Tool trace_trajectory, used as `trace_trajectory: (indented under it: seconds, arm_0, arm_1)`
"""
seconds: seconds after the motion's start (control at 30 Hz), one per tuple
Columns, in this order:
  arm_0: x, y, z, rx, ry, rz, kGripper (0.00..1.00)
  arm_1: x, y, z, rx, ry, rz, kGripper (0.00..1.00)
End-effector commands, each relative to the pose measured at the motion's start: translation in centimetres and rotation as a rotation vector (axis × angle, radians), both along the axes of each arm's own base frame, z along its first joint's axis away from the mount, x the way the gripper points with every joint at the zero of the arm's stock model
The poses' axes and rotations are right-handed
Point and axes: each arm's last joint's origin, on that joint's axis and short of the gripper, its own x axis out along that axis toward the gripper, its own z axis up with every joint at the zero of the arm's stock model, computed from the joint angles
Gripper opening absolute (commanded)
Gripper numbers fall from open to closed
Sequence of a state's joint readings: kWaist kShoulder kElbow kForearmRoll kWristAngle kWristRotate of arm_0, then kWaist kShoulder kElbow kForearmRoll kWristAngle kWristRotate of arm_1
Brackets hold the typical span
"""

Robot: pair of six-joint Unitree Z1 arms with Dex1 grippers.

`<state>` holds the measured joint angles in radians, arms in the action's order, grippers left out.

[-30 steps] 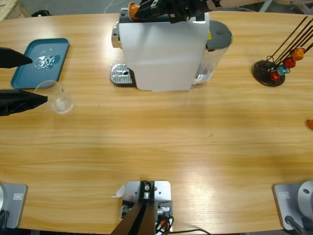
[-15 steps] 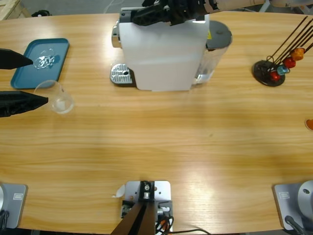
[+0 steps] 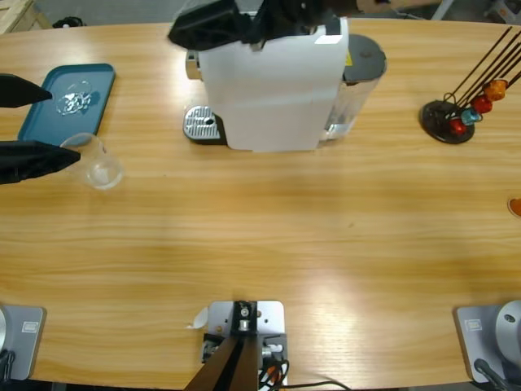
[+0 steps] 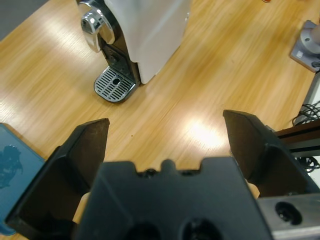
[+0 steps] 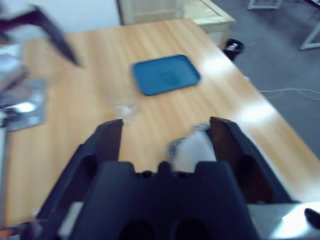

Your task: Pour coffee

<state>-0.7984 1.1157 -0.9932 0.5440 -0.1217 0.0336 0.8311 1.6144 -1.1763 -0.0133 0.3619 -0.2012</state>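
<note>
My left gripper (image 4: 167,145) stands wide open, nothing between the jaws. In the high view it (image 3: 49,122) comes in from the table's left edge; its nearer jaw tip sits right at the rim of the small clear glass tumbler (image 3: 96,160), can't tell if touching. The tumbler stands upright on the long wooden table (image 3: 269,236), mouth up, just below the flat teal tray (image 3: 53,114). Can't make out any liquid in it. Further out in the left wrist view: white box-shaped coffee machine (image 4: 145,30) w/ chrome spout and round metal drip grate (image 4: 115,85) at its foot.

My right gripper (image 5: 165,137) closed on a white part of the coffee machine's lid. It (image 3: 213,23) is at the machine's top at the spout end. Right wrist view looks down on the table w/ the tray (image 5: 166,73) and, nearer, the tumbler (image 5: 125,107), blurred.

Far right of the table: black wire stand (image 3: 456,114) carrying small round orange, red and blue capsules (image 3: 476,104).
</note>
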Motion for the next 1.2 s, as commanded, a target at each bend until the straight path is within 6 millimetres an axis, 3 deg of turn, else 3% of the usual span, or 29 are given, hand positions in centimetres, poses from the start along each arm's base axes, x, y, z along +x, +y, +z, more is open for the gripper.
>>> trace_trajectory:
  seconds: [0.03, 0.17, 0.27, 0.33, 0.4, 0.47, 0.57, 1.2]
  arm_0:
    - [0.0, 0.3, -1.3, 0.049, 0.035, 0.050, 1.000]
    - [-0.3, 0.6, -0.6, 0.027, 0.015, 0.053, 1.000]
    - [-0.4, 0.7, -0.3, 0.017, 0.004, 0.056, 1.000]
    - [-0.6, 0.9, -0.3, 0.014, -0.002, 0.062, 1.000]
    - [-0.8, 1.2, -0.4, 0.020, 0.003, 0.074, 1.000]
    - [-1.0, 1.5, -0.5, 0.025, 0.005, 0.080, 1.000]
    - [-1.2, 1.6, -0.3, 0.024, -0.003, 0.079, 1.000]
    - [-0.5, 0.8, -0.6, 0.037, 0.022, 0.056, 1.000]
  arm_1:
    - [-6.2, -7.5, -2.0, -0.084, 0.123, -0.404, 0.000]
    - [-7.9, -11.9, -1.0, -0.028, 0.043, -0.705, 0.000]
    - [-5.4, -12.5, 0.5, 0.020, 0.028, -0.837, 0.000]
    - [-3.0, -11.5, 1.6, 0.122, 0.027, -0.860, 0.000]
    - [-0.2, -9.0, 2.4, 0.168, 0.033, -0.826, 0.000]
    - [2.2, -6.8, 1.2, 0.126, 0.053, -0.827, 0.000]
    - [4.0, -4.7, 0.5, 0.100, 0.055, -0.826, 0.000]
    - [3.1, 2.9, 0.1, 0.110, 0.051, -0.729, 0.000]
